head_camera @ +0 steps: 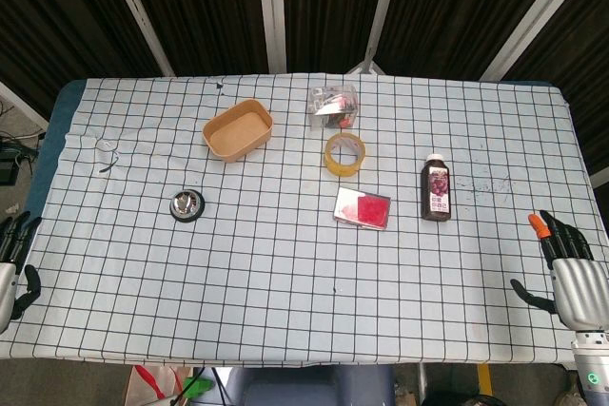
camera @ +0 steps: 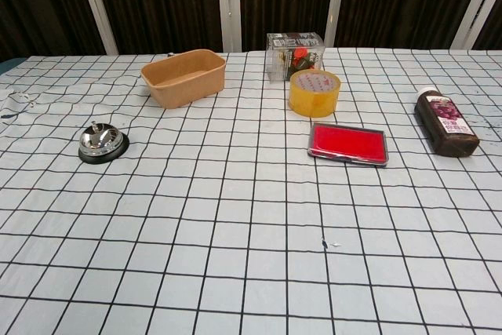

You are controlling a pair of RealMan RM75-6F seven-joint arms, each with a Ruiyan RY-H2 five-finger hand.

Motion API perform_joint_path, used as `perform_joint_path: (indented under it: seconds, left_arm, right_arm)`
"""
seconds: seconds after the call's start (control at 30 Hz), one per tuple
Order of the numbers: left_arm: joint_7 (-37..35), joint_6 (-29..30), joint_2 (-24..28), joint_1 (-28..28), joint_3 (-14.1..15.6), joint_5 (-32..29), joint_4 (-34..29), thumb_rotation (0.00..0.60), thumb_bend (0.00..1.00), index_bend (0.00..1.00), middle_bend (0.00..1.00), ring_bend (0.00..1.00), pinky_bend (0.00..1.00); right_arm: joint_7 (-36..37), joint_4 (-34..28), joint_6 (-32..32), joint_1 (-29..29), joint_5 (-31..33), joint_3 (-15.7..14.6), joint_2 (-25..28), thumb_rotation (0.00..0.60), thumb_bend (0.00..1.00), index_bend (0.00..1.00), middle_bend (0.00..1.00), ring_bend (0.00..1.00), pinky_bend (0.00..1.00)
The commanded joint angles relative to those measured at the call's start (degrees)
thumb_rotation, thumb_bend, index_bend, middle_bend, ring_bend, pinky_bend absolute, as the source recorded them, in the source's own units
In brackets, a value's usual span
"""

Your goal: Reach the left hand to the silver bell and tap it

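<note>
The silver bell (head_camera: 186, 204) with its black base stands on the checked cloth at the left middle of the table; the chest view shows the bell (camera: 102, 143) at the left, upright. My left hand (head_camera: 11, 263) hovers above the table's near left edge, fingers apart, holding nothing, well short of the bell. My right hand (head_camera: 569, 268) hovers above the near right edge, fingers spread and empty. Neither hand shows in the chest view.
A tan bowl (head_camera: 238, 129), a clear plastic box (head_camera: 333, 105), a roll of yellow tape (head_camera: 344, 154), a red pad (head_camera: 363, 207) and a dark bottle (head_camera: 437, 188) lie across the far and middle table. A small clear item (head_camera: 105, 151) sits far left.
</note>
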Motion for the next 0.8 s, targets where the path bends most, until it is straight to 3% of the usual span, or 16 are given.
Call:
perform_joint_path:
  seconds: [0.03, 0.5, 0.8]
  left_arm:
    - [-0.1, 0.0, 0.1, 0.1, 0.0, 0.0, 0.0, 0.600, 1.00, 0.00, 0.03, 0.00, 0.00]
    - [0.7, -2.3, -0.1, -0.9, 0.2, 0.1, -0.6, 0.600, 1.00, 0.00, 0.03, 0.00, 0.00]
    - [2.6, -8.7, -2.7, -6.8, -3.1, -1.0, 2.5, 0.600, 1.00, 0.00, 0.03, 0.00, 0.00]
  right_arm:
    - [-0.1, 0.0, 0.0, 0.0, 0.0, 0.0, 0.0, 0.600, 0.25, 0.06, 0.03, 0.09, 0.10]
    - [0.1, -0.2, 0.1, -0.1, -0.1, -0.1, 0.1, 0.600, 0.25, 0.06, 0.03, 0.09, 0.10]
    - [0.1, -0.5, 1.1, -0.5, -0.3, -0.1, 0.4, 0.600, 0.25, 0.06, 0.03, 0.09, 0.10]
